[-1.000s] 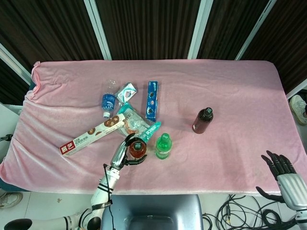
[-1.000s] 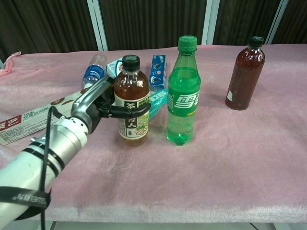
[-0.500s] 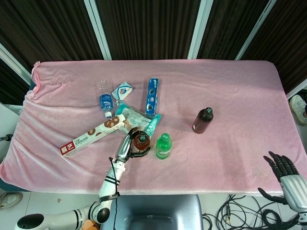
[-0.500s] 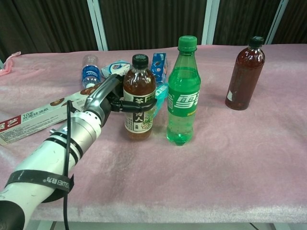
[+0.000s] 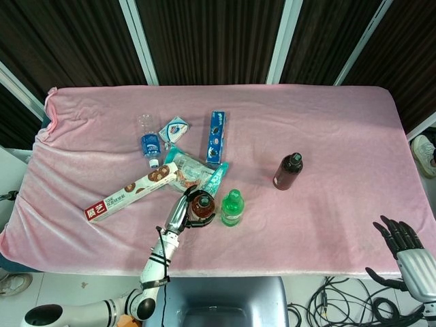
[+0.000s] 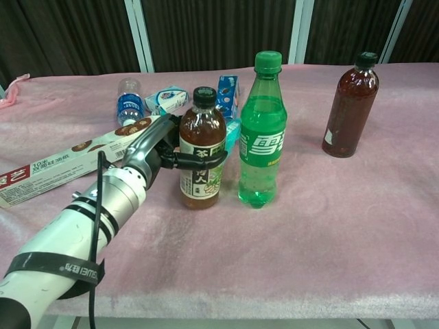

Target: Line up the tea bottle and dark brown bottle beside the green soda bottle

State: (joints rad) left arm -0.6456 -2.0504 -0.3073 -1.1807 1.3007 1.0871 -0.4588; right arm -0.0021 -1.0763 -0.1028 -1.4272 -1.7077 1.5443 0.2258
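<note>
The left hand [image 6: 159, 152] is holding the tea bottle [image 6: 202, 148] — its fingers wrap around the middle of the bottle, over the label. The tea bottle stands upright on the pink surface [image 6: 329, 226], just beside the green soda bottle [image 6: 261, 133], with only a thin gap between them. The green soda bottle stands upright too, and it is a bit taller than the tea bottle.

The dark brown bottle [image 6: 350, 106] stands upright by itself, well apart from the other two, farther back and off to the right side of the surface. Nothing is touching it.

From the head view, the left hand [image 5: 180, 211] reaches in from the near edge, and the tea bottle [image 5: 201, 207] and green soda bottle [image 5: 231, 207] sit side by side near the front of the surface. The right hand [image 5: 403, 242] is off the surface, low at the right corner of the view — its fingers are spread apart and it holds nothing.

Behind the two bottles lie some snacks: a long cookie box [image 5: 129, 191], a shiny snack bag [image 5: 193, 169], a blue cookie pack [image 5: 215, 137], a small white and blue packet [image 5: 176, 128], and a small water bottle [image 5: 148, 141] lying on its side.
</note>
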